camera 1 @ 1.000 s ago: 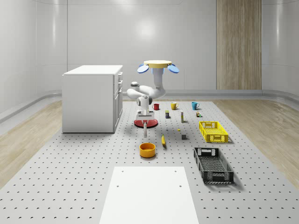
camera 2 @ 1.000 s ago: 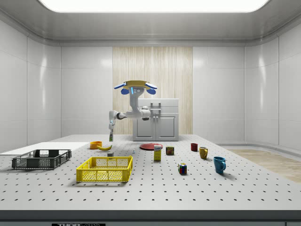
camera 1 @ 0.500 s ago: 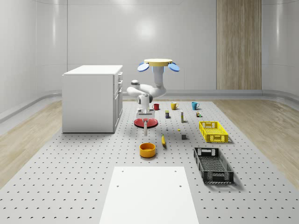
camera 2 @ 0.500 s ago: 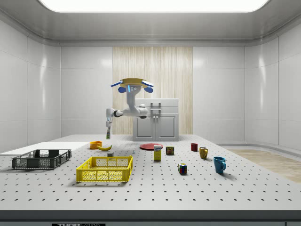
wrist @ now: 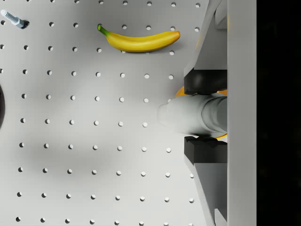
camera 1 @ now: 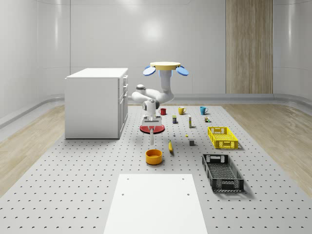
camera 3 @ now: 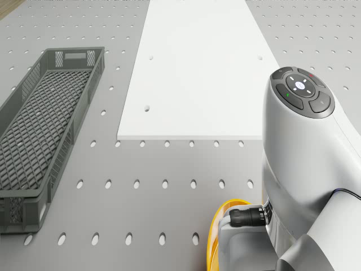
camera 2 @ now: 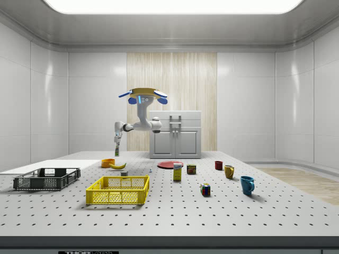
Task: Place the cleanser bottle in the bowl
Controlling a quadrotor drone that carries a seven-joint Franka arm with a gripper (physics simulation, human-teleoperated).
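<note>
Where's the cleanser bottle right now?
The cleanser bottle is gripped in the hand, hanging in the air above the orange bowl, with the banana to the whole-scene view's right.

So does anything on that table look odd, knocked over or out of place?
Nothing looks spilled or damaged. The one unusual sight is the cleanser bottle, up in the air, clamped in the gripper above the orange bowl while the drone hovers over the table. The banana lies flat nearby.

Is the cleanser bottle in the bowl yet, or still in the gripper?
Not in the bowl. The cleanser bottle sits between the gripper pads, hanging above the bowl while the drone hovers.
</note>
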